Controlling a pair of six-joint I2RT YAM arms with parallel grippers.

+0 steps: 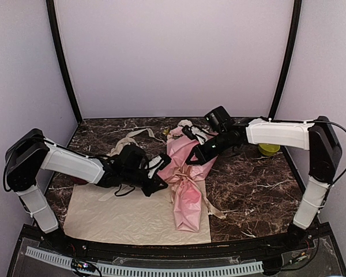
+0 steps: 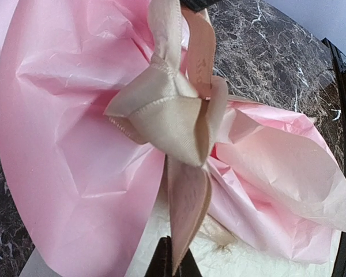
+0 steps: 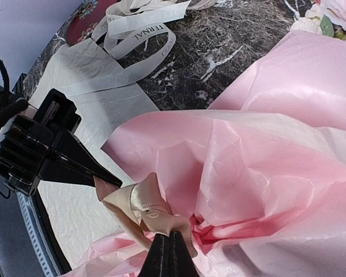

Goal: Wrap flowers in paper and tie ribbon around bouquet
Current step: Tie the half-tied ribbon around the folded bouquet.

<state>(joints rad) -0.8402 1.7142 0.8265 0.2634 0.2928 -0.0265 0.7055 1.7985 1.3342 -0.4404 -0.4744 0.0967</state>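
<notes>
The bouquet point(image 1: 184, 187) lies on the table, wrapped in pink paper point(image 3: 265, 173), with flower heads point(image 3: 334, 11) showing at its far end. The tan ribbon point(image 2: 173, 115) is knotted around the pinched neck of the paper cone. My left gripper point(image 2: 174, 261) is shut on one ribbon end, coming from the left of the knot point(image 1: 181, 173). My right gripper point(image 3: 172, 238) is shut on the ribbon some way above the knot point(image 3: 141, 205), coming from the far right. The left gripper's fingertips point(image 3: 104, 180) show in the right wrist view, pinching the ribbon end.
A pale cream sheet point(image 1: 121, 213) lies under the bouquet near the front edge. A cream-white ribbon tangle point(image 1: 127, 141) sits behind the left arm. A small yellow-green object point(image 1: 269, 149) stands at the back right. A loose tan ribbon tail point(image 1: 210, 205) trails to the right of the cone.
</notes>
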